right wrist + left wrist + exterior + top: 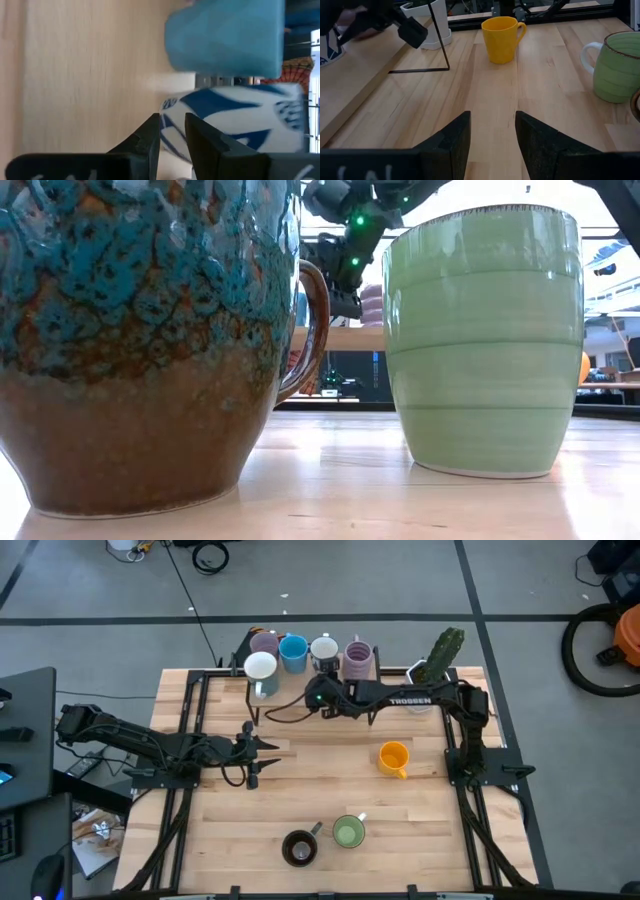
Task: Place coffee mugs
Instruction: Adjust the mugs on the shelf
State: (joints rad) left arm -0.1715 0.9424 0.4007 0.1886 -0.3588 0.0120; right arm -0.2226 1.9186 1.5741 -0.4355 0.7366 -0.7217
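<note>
My table (330,795) is pale wooden planking on a grey floor, with a raised shelf along its 12 o'clock edge where the mugs are being lined up. Already there, from 11 toward 12 o'clock, I count a lilac mug (264,642), a white mug (260,667), a blue mug (293,652), a white mug with blue pattern (323,650) and a second lilac mug (358,660), packed close so the row has room for the rest. The cactus pot (437,662) stands at 1 o'clock, out of the row.

My right gripper (318,695) reaches across to 12 o'clock, just below the patterned mug. In its wrist view the fingers (197,137) sit at that mug's wall with only a narrow gap between them; whether they pinch the rim I cannot tell.

My left gripper (262,753) waits at 9 o'clock, spread and empty, high over bare wood and pointed at the orange mug (501,38), which I judge the likely next pick.

Three mugs are still loose: the orange one at 3 o'clock, and the green mug (348,831) and brown mug (299,848) side by side at 6 o'clock.
</note>
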